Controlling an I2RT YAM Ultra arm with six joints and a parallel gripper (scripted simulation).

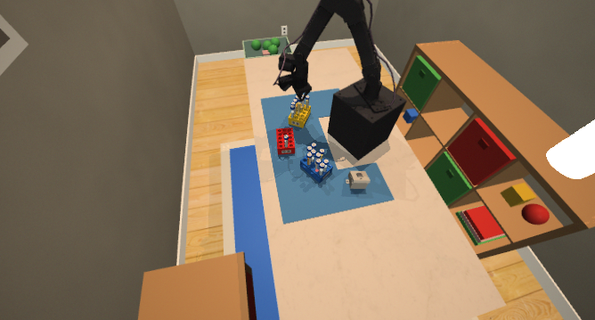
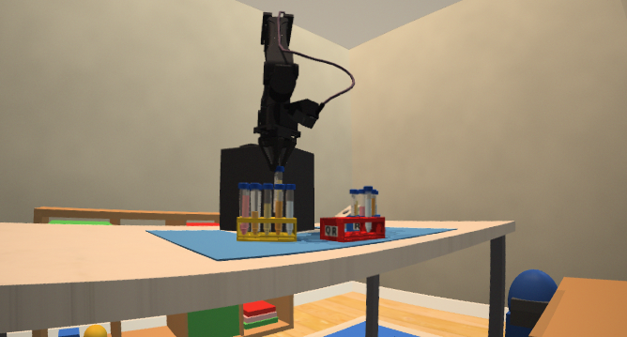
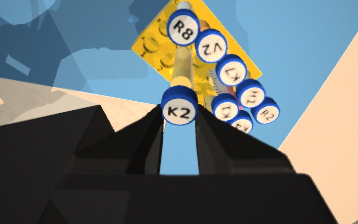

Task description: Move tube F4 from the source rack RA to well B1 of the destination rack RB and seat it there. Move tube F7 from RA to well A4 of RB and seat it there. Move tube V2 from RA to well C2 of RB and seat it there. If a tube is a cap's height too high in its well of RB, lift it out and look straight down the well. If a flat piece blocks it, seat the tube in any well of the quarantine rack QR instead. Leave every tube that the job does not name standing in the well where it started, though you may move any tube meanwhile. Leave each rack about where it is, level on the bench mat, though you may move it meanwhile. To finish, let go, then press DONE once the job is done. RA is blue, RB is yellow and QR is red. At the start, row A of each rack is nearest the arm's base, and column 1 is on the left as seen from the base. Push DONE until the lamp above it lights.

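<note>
top view: pincer (image 1: 303,96) (image 2: 279,168) (image 3: 179,111) is over the yellow rack (image 1: 297,123) (image 2: 267,238) (image 3: 253,72), upper middle. red rack (image 1: 291,151) (image 2: 352,237), centre, carries one capped tube (image 1: 286,139) (image 2: 368,214), most wells vacant. blue source rack (image 1: 312,172), below and right of it, has a cluster of capped tubes. f4 and f7 can't be picked out; labels too small. pale box (image 1: 359,181), lower right of that cluster, probably carries done; lamp state unreadable. all on the mat on the counter (image 1: 356,243) (image 2: 141,266) (image 3: 351,100).

exterior view: pincer pinches one tube by the cap, roughly upright, raised behind the row in the yellow rack, left of centre. tubes there show pink, orange, yellow and pale contents.

wrist view: held cap reads k2 (image 3: 178,111), lower middle. not a job tube, so probably held up to free a well or put it back. v2 (image 3: 211,46) stands in the yellow rack, upper middle, beside r8 (image 3: 183,28); whether it's c2, or fully seated, can't tell. lowest cap (image 3: 241,125) is part hidden, maybe f4 or k4. next probably needs k2 lowered straight; neighbouring caps could get knocked.
</note>
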